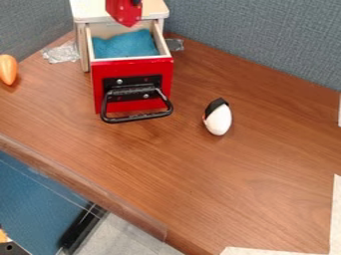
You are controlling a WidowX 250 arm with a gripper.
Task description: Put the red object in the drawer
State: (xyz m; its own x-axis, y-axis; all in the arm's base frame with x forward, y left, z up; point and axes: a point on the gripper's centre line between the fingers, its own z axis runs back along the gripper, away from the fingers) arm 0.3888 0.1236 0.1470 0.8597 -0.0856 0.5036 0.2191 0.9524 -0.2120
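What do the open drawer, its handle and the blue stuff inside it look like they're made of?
The drawer looks like wood: pale, bare walls and a front that seems painted a slightly glossy red. The handle is a smooth black bent bar with light glints, probably coated metal, though plastic is possible. The blue lining seems to be matte, soft fabric, judging by its rumpled surface.

I count: drawer (145, 64), one; handle (141, 117), one; red object (122, 13), one; blue cloth (126, 45), one; orange object (8, 69), one; black-and-white egg-shaped object (218, 120), one; shiny patches (62, 53), two.
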